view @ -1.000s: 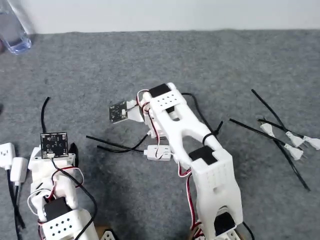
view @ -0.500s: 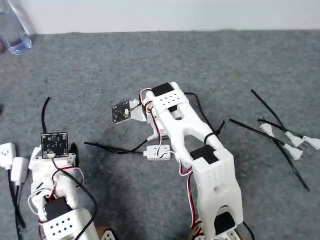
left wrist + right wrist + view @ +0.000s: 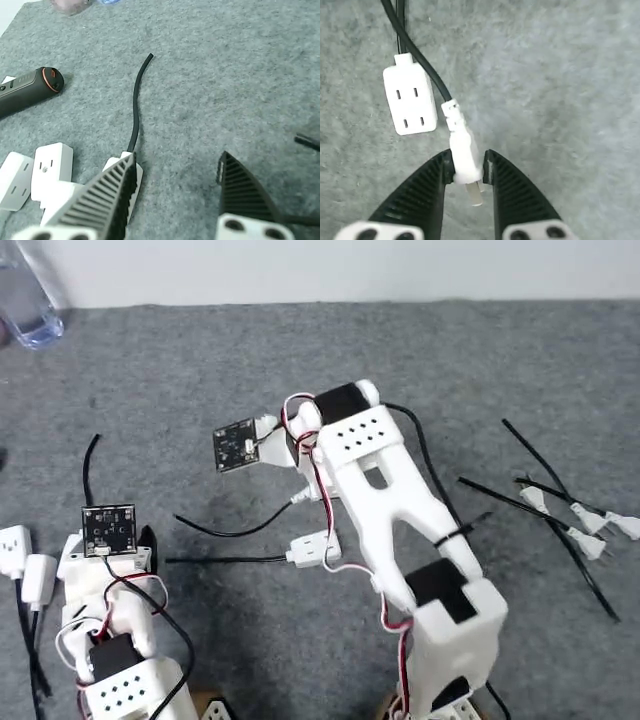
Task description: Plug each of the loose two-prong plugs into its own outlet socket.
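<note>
Plugs [image 3: 590,518] lie loose on the grey tabletop [image 3: 200,360] at the high view's right edge, the left pincer [image 3: 177,157] at lower left gapes wide, and the right pincer [image 3: 467,159] near centre clamps one white plug [image 3: 462,145] just beside a white outlet socket [image 3: 410,100].

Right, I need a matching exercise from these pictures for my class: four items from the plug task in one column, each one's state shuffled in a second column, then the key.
Column one
1. right gripper
2. left gripper
3. outlet block
4. loose plugs

Column two
A. lying flat, both sockets empty
B. open, holding nothing
C. clustered together, ungripped
D. shut on a white two-prong plug

Pairs: 1-D, 2-B, 3-A, 4-C
</note>
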Motion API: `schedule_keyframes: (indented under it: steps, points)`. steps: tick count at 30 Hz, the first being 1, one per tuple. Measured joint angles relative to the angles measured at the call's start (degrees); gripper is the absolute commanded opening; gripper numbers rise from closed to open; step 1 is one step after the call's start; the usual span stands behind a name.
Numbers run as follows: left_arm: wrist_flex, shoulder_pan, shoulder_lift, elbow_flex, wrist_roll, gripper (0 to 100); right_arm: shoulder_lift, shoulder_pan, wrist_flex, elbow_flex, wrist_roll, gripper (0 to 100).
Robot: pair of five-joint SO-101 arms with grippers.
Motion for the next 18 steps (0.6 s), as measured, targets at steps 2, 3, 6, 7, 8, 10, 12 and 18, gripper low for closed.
schedule_keyframes:
  steps: [2,3,6,7,8,10,12,18]
  points:
    - [0.0,0.0,0.0,0.0,0.0,25,-2.0,-0.1,0.0,0.0,0.0,0.9]
    - [0.0,0.0,0.0,0.0,0.0,25,-3.0,0.0,0.4,0.0,0.0,0.9]
    - [0.0,0.0,0.0,0.0,0.0,25,-5.8,0.2,2.8,0.0,-0.4,0.9]
    - [0.0,0.0,0.0,0.0,0.0,25,-6.9,0.2,3.8,0.0,-1.2,0.9]
    - [0.0,0.0,0.0,0.0,0.0,25,-8.1,0.0,4.8,0.0,-2.2,0.9]
    - [0.0,0.0,0.0,0.0,0.0,25,-11.3,0.0,6.8,0.0,-4.6,0.9]
    - [0.0,0.0,0.0,0.0,0.0,25,-15.6,0.2,8.7,0.0,-7.4,0.9]
    - [0.0,0.0,0.0,0.0,0.0,25,-32.5,5.1,11.8,0.0,-20.8,0.9]
